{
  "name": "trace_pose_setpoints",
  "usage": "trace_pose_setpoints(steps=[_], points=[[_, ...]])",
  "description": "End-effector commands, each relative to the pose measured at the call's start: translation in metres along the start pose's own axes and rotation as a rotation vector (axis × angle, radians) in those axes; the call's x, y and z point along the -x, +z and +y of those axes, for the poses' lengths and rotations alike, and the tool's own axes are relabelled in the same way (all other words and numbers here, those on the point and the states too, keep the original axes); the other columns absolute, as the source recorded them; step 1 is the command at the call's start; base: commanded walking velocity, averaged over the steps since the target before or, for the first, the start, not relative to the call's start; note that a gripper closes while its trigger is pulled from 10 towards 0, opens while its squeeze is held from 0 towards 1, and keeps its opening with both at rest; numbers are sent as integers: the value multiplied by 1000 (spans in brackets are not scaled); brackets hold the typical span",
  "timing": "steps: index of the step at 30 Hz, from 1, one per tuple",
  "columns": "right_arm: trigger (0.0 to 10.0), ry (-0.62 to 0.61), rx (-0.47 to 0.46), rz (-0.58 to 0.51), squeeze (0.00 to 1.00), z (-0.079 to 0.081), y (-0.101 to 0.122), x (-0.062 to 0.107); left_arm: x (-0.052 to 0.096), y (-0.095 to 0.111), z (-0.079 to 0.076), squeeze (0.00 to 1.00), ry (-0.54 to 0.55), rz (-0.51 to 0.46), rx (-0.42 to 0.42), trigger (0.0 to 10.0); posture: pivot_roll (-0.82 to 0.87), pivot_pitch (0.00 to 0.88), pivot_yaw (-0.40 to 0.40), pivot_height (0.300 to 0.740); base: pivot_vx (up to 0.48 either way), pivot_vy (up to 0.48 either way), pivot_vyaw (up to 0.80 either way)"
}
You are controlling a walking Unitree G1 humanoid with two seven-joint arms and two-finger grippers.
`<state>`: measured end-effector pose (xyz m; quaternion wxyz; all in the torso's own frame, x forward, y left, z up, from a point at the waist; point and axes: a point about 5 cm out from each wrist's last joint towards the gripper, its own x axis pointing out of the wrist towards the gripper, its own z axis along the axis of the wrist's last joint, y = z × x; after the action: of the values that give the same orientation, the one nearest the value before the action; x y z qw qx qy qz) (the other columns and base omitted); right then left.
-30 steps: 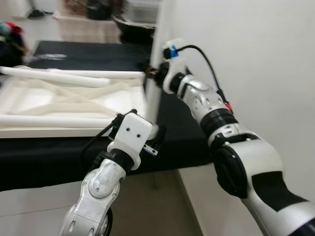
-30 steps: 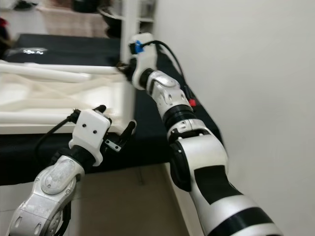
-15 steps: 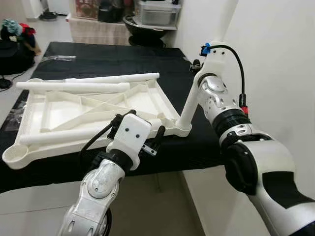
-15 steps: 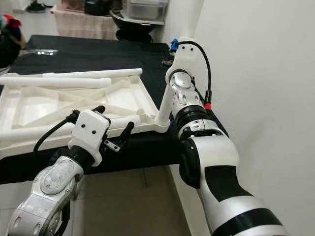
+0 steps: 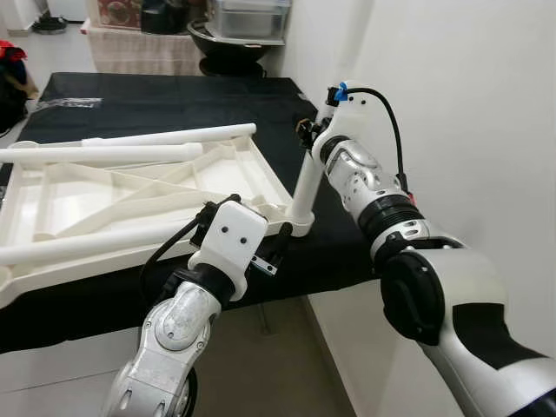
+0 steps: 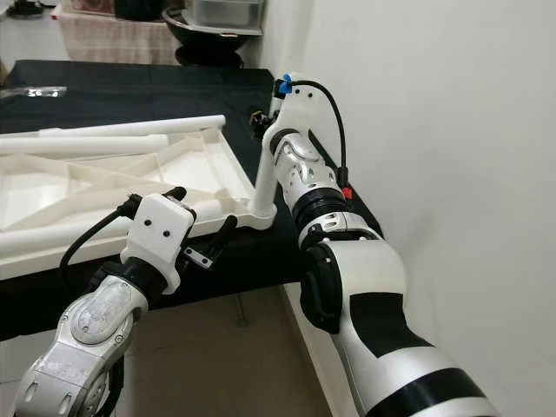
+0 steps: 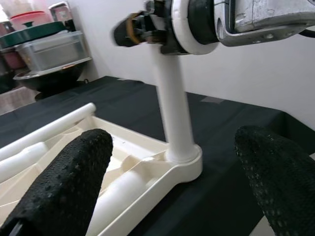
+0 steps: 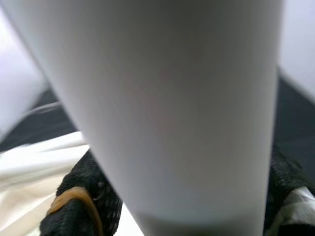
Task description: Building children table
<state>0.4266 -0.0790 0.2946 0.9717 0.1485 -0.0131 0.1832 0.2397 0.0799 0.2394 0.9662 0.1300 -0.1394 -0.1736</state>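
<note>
A black-covered work surface (image 5: 174, 100) stretches across the room, with a white wall on the robot's right. On it lies a white plastic tabletop (image 5: 130, 195), upside down, its ribbed underside facing up. Three loose white legs (image 5: 113, 155) lie across the tabletop: two along its far edge and one along its near edge.

At the tabletop's near right corner, a fourth white leg (image 5: 306, 187) stands nearly upright in its round corner socket (image 5: 300, 228). The right gripper (image 5: 310, 136) is clamped partway up this leg, its black fingers (image 8: 81, 196) pressed on either side of the white tube. A tan band wraps one finger.

The left gripper (image 5: 252, 228) hovers just in front of the same corner, near the tabletop's edge but not touching it. Its two black fingers (image 7: 64, 179) are spread wide apart, holding nothing.

Risk, as a judgement: the leg looks slightly tilted, so pushing down off-axis could jam it or lever the light tabletop off the surface. With the left gripper not bracing the tabletop, it could slide toward the surface's near edge, and the loose legs could roll off.

Storage tubs and a dark bowl (image 5: 230, 39) sit in the background. No brand, label or writing is readable anywhere.
</note>
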Motion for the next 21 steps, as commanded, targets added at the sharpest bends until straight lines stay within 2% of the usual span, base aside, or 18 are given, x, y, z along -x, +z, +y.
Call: trace_pose_setpoints(steps=[1, 3, 4, 8, 9, 11, 13, 17, 18, 21], points=[[10000, 235, 7, 3, 0, 28, 5, -3, 1, -1, -3, 0, -6, 6, -2, 10000, 80, 96, -164, 740, 0, 0, 0], [10000, 528, 60, 11, 0, 42, 7, 3, 1, -1, -3, 0, -6, 6, -3, 10000, 81, 92, -166, 740, 0, 0, 0], [10000, 528, 60, 11, 0, 42, 7, 3, 1, -1, -3, 0, -6, 6, -3, 10000, 81, 92, -166, 740, 0, 0, 0], [10000, 836, 90, -14, 0, 48, 12, 15, 1, -1, -3, 0, -5, 5, -3, 10000, 82, 91, -165, 740, 0, 0, 0], [10000, 836, 90, -14, 0, 48, 12, 15, 1, -1, -3, 0, -5, 5, -3, 10000, 82, 91, -165, 740, 0, 0, 0], [10000, 958, 88, -45, 0, 47, 14, 22, 1, -1, -3, 0, -7, 4, -4, 10000, 83, 84, -165, 740, 0, 0, 0], [10000, 1026, 70, -39, 0, 45, 12, 26, 1, -1, -3, 0, -7, 2, -4, 10000, 83, 84, -165, 740, 0, 0, 0], [10000, 1046, 78, -3, 0, 42, 4, 27, 1, -1, -3, 0, -9, 1, -4, 10000, 85, 80, -166, 740, 0, 0, 0], [0, 1063, 74, 4, 0, 41, 2, 28, 1, -1, -3, 0, -10, 1, -5, 10000, 86, 80, -168, 740, 0, 0, 0], [0, 1107, 57, 12, 0, 40, 0, 31, 1, -1, -3, 0, -9, 3, -6, 10000, 87, 81, -168, 740, 0, 0, 0]])
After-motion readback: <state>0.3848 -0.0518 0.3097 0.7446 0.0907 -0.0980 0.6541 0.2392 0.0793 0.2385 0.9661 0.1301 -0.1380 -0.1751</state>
